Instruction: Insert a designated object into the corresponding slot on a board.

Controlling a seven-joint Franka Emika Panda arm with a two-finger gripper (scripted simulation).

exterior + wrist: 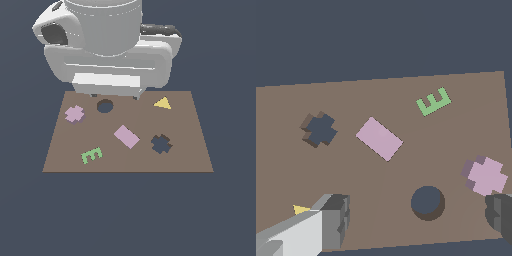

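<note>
The green E [91, 155] and pink rectangle [126, 136] lie farther off, decoys a hasty descent might grab. The cross slot [161, 144] gapes alongside. The pale cross [74, 114] rests on the board [190, 155] (notches demand alignment). The end effector [416, 220] hovers wide, empty.

- This is a computer-made test place, not a real room.
- All around is one flat dark blue-grey color, with no walls or furniture.
- A plain brown board [195, 150] seems to float there.
- The white robot arm [107, 45] looks smooth, like a drawing.
</note>
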